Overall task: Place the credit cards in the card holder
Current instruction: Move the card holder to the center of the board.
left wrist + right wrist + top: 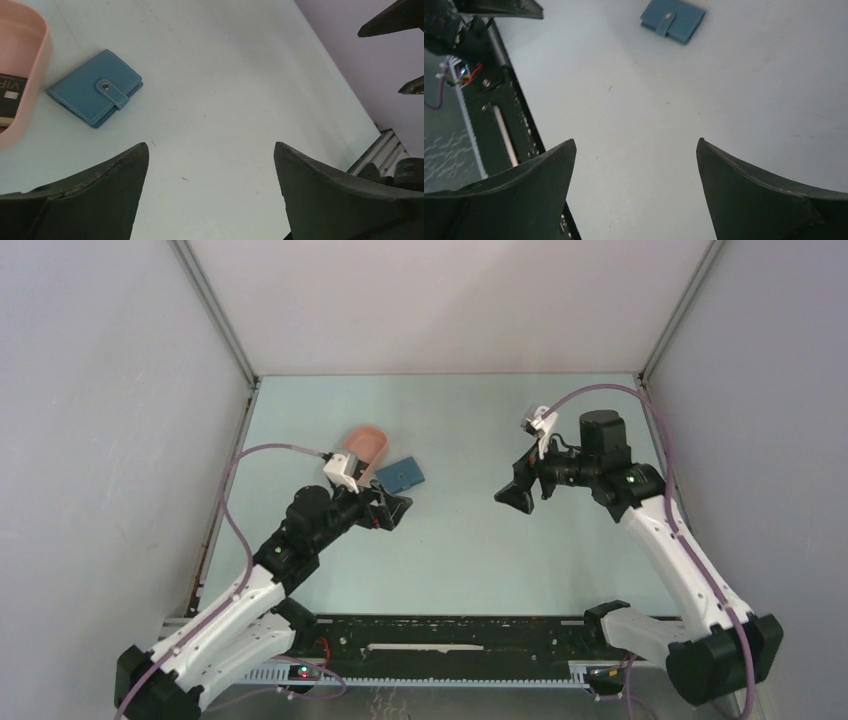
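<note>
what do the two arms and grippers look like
Both arms, left arm and right arm, have white link shells with black joints and bases. A mauve cable loops along each one. The left gripper and right gripper are black, with broad wedge-shaped fingers tapering to points. A small white camera block sits on each wrist.

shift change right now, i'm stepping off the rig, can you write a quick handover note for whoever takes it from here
Pincers: left pincer open and empty, above the table near the card holder; right pincer open and empty, over bare table.
Things: card holder lies flat with its snap closed, just beside the pink tray. Credit cards: a dark one shows inside the tray; how many, cannot tell.
Done: nothing yet.
Left: open the holder, lift the cards out of the tray, slot them in.
</note>
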Controlling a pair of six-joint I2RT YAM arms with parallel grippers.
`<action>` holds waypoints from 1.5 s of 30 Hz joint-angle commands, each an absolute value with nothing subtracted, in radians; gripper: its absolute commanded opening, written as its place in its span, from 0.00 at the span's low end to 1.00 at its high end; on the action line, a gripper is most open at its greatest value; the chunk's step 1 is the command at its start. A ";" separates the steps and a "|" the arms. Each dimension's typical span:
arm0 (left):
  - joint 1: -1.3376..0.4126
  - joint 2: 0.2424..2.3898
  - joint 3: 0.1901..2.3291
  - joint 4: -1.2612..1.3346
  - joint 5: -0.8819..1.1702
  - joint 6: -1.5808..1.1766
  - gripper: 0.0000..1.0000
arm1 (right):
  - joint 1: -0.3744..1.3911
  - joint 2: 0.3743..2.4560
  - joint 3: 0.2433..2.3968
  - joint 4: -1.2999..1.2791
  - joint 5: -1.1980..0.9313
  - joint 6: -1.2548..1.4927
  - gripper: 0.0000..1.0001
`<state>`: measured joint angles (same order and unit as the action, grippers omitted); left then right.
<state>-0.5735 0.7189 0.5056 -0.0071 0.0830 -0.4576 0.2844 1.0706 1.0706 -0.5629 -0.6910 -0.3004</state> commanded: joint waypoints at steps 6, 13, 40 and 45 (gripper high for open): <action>-0.516 1.141 0.774 -0.036 0.197 -0.342 0.99 | 0.211 1.162 1.079 -0.676 -0.983 -0.427 1.00; -0.477 1.548 1.211 -0.387 0.114 -0.158 0.81 | 0.176 1.148 1.049 -0.626 -0.957 -0.385 1.00; -0.347 2.391 2.183 -1.087 0.340 0.188 0.64 | 0.211 1.180 1.050 -0.639 -0.954 -0.398 1.00; -0.342 2.441 2.195 -1.107 0.333 0.185 0.64 | 0.213 1.175 1.051 -0.647 -0.966 -0.405 1.00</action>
<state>-0.3504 2.4149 2.1361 -1.0595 0.3115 0.1604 0.2054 1.1831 1.0519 -0.6476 -0.9386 -0.3901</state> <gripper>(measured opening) 0.638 0.993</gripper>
